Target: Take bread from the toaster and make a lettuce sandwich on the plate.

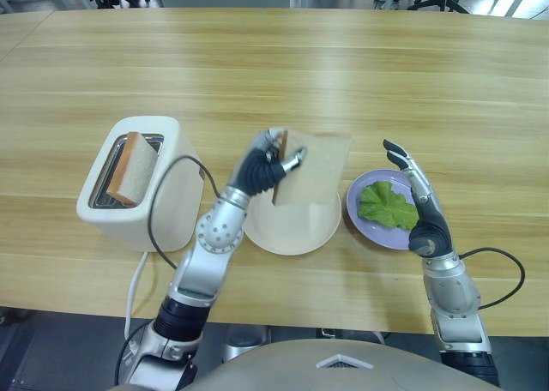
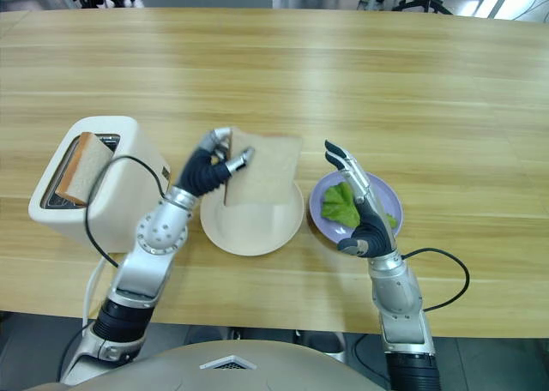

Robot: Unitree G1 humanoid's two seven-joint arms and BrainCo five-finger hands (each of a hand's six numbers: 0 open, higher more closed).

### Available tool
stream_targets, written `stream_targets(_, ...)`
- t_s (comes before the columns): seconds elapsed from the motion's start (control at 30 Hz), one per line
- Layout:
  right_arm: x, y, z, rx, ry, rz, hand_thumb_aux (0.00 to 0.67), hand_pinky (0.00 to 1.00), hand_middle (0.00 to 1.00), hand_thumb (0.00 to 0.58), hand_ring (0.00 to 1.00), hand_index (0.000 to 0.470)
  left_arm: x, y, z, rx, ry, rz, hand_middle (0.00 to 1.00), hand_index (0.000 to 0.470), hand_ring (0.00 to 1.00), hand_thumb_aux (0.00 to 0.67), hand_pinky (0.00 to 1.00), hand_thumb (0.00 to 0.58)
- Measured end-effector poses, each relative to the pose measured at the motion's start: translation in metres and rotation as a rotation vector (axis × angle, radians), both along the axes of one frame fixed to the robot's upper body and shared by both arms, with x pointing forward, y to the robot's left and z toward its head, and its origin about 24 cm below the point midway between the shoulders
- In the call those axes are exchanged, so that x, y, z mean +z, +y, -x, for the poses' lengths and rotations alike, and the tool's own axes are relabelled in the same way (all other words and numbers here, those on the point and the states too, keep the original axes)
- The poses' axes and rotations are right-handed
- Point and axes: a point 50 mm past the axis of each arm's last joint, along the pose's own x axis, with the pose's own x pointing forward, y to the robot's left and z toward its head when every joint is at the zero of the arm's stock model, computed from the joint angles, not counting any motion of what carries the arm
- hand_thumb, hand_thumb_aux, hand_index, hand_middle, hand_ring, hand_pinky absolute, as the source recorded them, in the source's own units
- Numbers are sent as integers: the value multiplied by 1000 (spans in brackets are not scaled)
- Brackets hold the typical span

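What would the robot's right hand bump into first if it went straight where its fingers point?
Probably nothing: the right hand points forward and slightly left over bare table, passing just right of the held bread slice, though depth is unclear.

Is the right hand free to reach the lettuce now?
Probably yes. The right hand is open and empty beside the purple plate, the lettuce lies uncovered on it, and the left hand holds its bread slice over the other plate.

Left hand [image 2: 213, 165] gripping bread slice [image 2: 273, 170], holding it tilted above cream plate [image 2: 249, 234]. Right hand [image 2: 361, 209] hovering, fingers extended, over lettuce [image 2: 336, 204] lying on purple plate [image 2: 387, 194]. Second slice [image 2: 79, 170] standing in toaster [image 2: 120, 198].
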Motion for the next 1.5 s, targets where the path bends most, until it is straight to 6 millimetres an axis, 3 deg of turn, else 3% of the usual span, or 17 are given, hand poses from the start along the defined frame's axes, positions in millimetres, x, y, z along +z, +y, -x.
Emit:
stream_targets(0.13, -9, 11, 1, 62, 25, 120, 0, 0, 0, 0, 0, 0, -28, -1, 2, 6, 95, -41, 1000, 460, 1000, 670, 1000, 580)
stream_targets(0.27, -35, 33, 8, 198, 114, 306, 0, 0, 0, 0, 0, 0, -60, 12, -6, 83, 181, -75, 1000, 460, 1000, 670, 1000, 580)
stream_targets(0.4, -53, 48, 9, 281, 161, 436, 0, 0, 0, 0, 0, 0, -78, 19, -15, 138, 217, -66, 1000, 460, 1000, 670, 1000, 580)
stream_targets(0.57, -70, 60, 2, 332, 215, 523, 0, 0, 0, 0, 0, 0, -89, 24, -16, 184, 229, -75, 1000, 460, 1000, 670, 1000, 580)
stream_targets(0.8, -93, 67, -23, 280, 272, 667, 0, 0, 0, 0, 0, 0, -105, 28, -6, 180, 258, -206, 1000, 460, 1000, 670, 1000, 580)
stream_targets(1.1, -97, 69, -33, 268, 266, 856, 0, 0, 0, 0, 0, 0, -106, 45, 12, 213, 233, -363, 1000, 460, 1000, 670, 1000, 580)
stream_targets(1.13, -97, 69, -33, 273, 271, 874, 0, 0, 0, 0, 0, 0, -105, 46, 12, 219, 225, -379, 729, 343, 729, 499, 729, 542)
stream_targets(1.17, -97, 68, -33, 287, 282, 892, 0, 0, 0, 0, 0, 0, -104, 48, 13, 236, 207, -408, 529, 0, 529, 0, 529, 0)
stream_targets(1.2, -96, 68, -32, 297, 286, 907, 0, 0, 0, 0, 0, 0, -103, 50, 14, 251, 190, -425, 420, 0, 420, 0, 420, 0)
stream_targets(1.23, -95, 68, -31, 307, 295, 924, 0, 0, 0, 0, 0, 0, -99, 53, 14, 283, 155, -453, 145, 0, 145, 0, 145, 0)
stream_targets(1.27, -94, 66, -31, 315, 305, 945, 0, 0, 0, 0, 0, 0, -91, 59, 11, 321, 93, -481, 0, 0, 0, 0, 0, 0)
stream_targets(1.4, -92, 63, -30, 336, 336, 995, 0, 0, 0, 0, 0, 0, -30, 76, 3, 488, -253, -496, 0, 0, 0, 0, 0, 0)
stream_targets(1.5, -92, 62, -27, 348, 351, 1016, 0, 0, 0, 0, 0, 0, 4, 77, 5, 542, -443, -467, 0, 0, 0, 0, 0, 0)
